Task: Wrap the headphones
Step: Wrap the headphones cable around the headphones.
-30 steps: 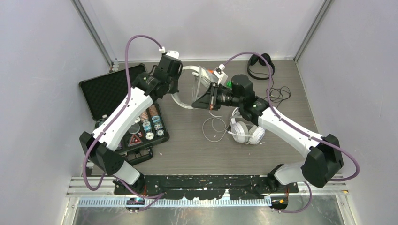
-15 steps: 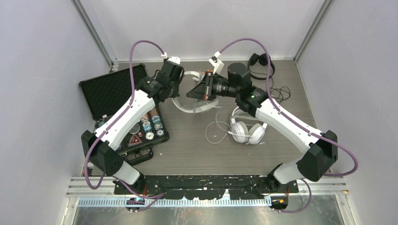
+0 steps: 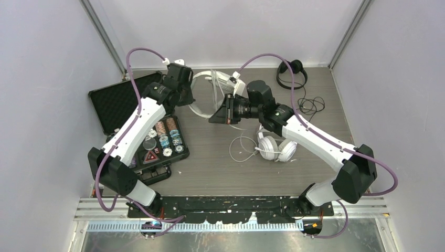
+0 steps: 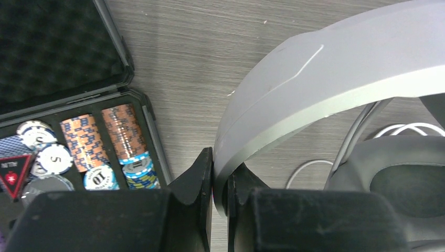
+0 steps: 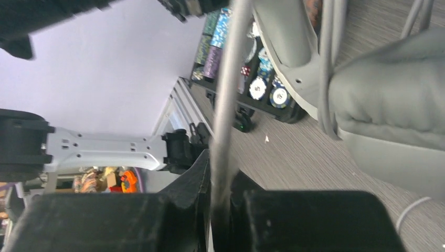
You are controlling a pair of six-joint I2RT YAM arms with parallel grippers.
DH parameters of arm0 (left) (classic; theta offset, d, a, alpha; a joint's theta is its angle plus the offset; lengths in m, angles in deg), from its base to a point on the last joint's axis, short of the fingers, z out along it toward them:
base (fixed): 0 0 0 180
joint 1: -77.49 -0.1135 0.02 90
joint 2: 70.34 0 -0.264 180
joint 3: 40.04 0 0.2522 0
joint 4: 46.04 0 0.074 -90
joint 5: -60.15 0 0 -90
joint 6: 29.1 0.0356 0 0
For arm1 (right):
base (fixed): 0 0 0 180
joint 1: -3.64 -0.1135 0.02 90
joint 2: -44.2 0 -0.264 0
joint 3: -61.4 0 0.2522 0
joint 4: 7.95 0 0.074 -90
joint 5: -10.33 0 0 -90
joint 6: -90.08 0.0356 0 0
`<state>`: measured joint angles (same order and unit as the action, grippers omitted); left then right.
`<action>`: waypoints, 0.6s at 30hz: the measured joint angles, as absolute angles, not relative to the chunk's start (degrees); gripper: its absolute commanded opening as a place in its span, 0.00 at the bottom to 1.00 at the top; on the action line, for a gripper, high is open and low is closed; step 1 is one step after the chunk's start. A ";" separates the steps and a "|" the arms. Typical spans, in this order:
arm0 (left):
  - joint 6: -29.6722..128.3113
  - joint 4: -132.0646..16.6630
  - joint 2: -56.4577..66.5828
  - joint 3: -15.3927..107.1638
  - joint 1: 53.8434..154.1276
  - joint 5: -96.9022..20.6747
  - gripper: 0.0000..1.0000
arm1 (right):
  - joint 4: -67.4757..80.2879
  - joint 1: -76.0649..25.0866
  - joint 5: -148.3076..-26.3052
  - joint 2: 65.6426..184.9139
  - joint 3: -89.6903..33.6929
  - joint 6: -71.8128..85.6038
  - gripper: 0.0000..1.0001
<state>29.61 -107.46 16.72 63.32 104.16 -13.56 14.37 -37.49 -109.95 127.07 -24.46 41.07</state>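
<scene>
Pale grey headset (image 4: 325, 68): being held up over the worktop (image 3: 210, 168) near the far edge, left of centre. Left gripper (image 4: 219, 176) jaws are clamping narrow on the edge of its headband, with an ear cup (image 4: 362, 157) hanging just beside them. Right gripper (image 5: 223, 181) jaws are pinching the headset's white cable (image 5: 229, 94), which is running straight up between them. White headset (image 3: 275, 148) is lying flat near the worktop's middle, under the right arm, its cable looping loose to the left. Black headset (image 3: 290, 72) is sitting in the far right corner, with its black cable (image 3: 310, 105) trailing toward the near edge. Open chip case (image 3: 126, 97) is resting along the left edge, its chips (image 4: 84, 142) stacked in rows.
</scene>
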 measured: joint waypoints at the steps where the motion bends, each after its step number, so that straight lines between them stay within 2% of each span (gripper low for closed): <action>1: 28.93 -107.25 16.59 63.23 104.14 -13.75 0.00 | 14.50 -37.51 -109.80 126.87 -23.78 40.57 0.17; 14: 21.63 -105.58 13.49 62.38 104.07 -15.35 0.00 | 9.28 -37.73 -107.08 124.66 -15.13 34.14 0.19; 18: 20.32 -105.50 13.38 62.38 103.99 -15.70 0.00 | 5.97 -37.77 -106.39 122.24 -11.24 32.88 0.23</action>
<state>20.32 -105.50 13.38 62.38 103.99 -15.70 5.97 -37.77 -106.39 122.24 -11.24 32.88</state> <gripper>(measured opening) 0.100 0.205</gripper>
